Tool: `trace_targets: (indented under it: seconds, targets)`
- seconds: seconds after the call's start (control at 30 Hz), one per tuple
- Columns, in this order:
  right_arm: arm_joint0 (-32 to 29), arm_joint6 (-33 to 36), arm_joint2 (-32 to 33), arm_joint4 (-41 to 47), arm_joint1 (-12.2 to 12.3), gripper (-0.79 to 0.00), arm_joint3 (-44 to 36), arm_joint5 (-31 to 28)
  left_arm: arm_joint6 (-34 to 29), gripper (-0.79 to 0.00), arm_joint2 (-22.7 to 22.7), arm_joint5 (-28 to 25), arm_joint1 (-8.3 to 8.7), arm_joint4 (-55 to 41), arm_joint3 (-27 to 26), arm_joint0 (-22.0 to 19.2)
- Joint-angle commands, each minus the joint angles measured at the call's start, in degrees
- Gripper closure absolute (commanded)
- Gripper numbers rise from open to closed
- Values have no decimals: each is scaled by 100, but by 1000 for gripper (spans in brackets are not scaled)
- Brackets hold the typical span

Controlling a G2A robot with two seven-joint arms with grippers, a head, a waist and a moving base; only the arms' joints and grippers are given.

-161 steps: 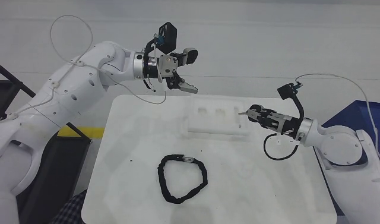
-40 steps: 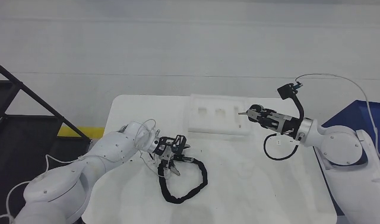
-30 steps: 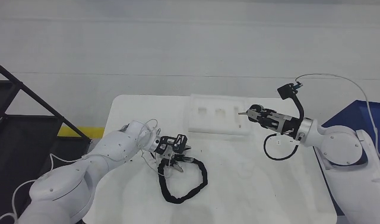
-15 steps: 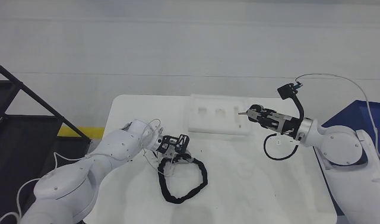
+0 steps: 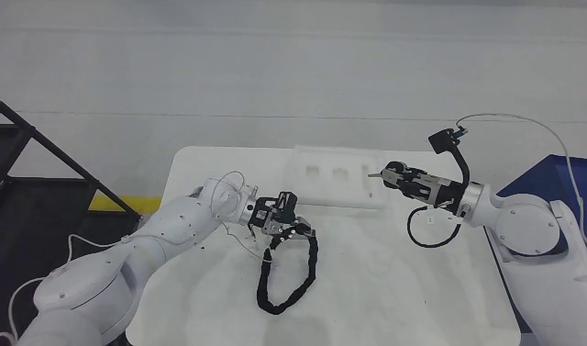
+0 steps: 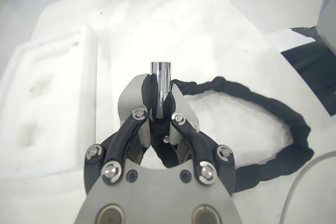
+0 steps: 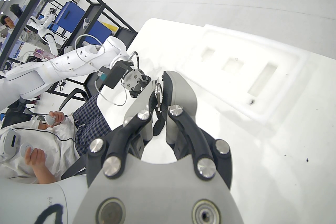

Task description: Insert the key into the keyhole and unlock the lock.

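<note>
Well, the left tool [image 6: 159, 97] is clenched on the lock's chrome cylinder [image 6: 160, 72], raised off the counter [image 5: 413, 282] with its black chain [image 5: 292, 286] trailing down, while the right tool [image 5: 390, 175] pinches the key [image 7: 158, 91] well off to the right. Insertion hasn't begun, I'd say; next the key's tip must line up with the cylinder's end.

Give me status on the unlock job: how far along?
Done: left gripper is shut on the lock cylinder, right gripper on the key. In hand: the two are held apart across the table. Remaining: bring them together, insert the key, turn it.
</note>
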Motion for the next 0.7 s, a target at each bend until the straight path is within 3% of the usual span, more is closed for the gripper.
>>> trace_targets:
  seconds: [0.0,0.1,0.3,0.47,0.67]
  targets:
    - [0,0,0,0,0,0,0,0,-86,0,-24,-86,133,-187,-395,-13]
    - [-50,140,-116,-214,13,0,-180,-2,-219,0,-100,-219,316,-596,-913,1]
    - [-160,524,-177,-484,61,0,-820,107,-464,0,-557,-463,644,-1273,-1438,-1]
    - [-257,783,-31,372,75,0,-1093,659,-645,0,-901,-444,817,-1389,-1968,86]
    - [-324,1045,233,986,114,0,-1421,1027,-605,0,-1252,-308,906,-1442,-2531,214]
